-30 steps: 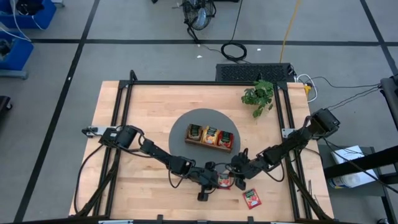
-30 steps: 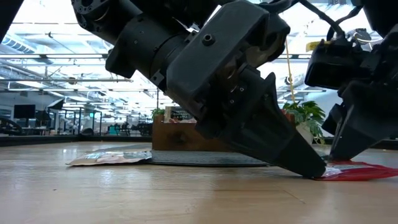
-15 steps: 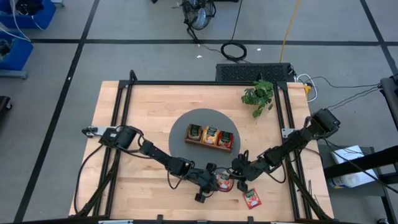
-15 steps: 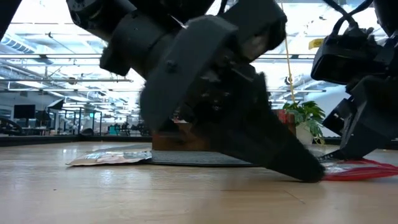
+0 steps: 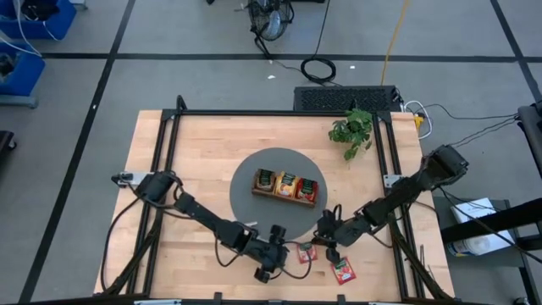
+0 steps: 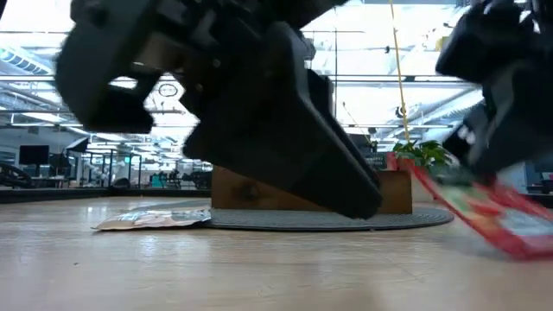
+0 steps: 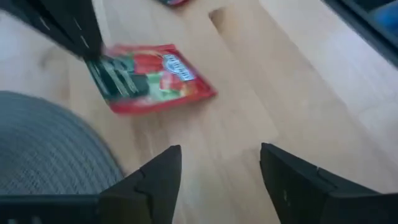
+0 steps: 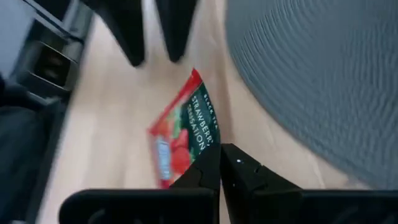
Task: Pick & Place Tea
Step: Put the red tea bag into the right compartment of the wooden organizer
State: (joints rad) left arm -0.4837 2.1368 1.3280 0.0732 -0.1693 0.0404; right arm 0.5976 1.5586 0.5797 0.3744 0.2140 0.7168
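Grey floor crossed by dark tape lines. Blue bins at one corner. Coiled black cable and yellow cord lie beyond the wooden table. Low view: open hall, bright ceiling light strips, distant desks with monitors.

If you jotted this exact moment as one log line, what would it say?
right gripper: shut on red tea sachet, lifting one edge | left gripper: open, empty, beside it | second red sachet: flat on table | tray: on mat
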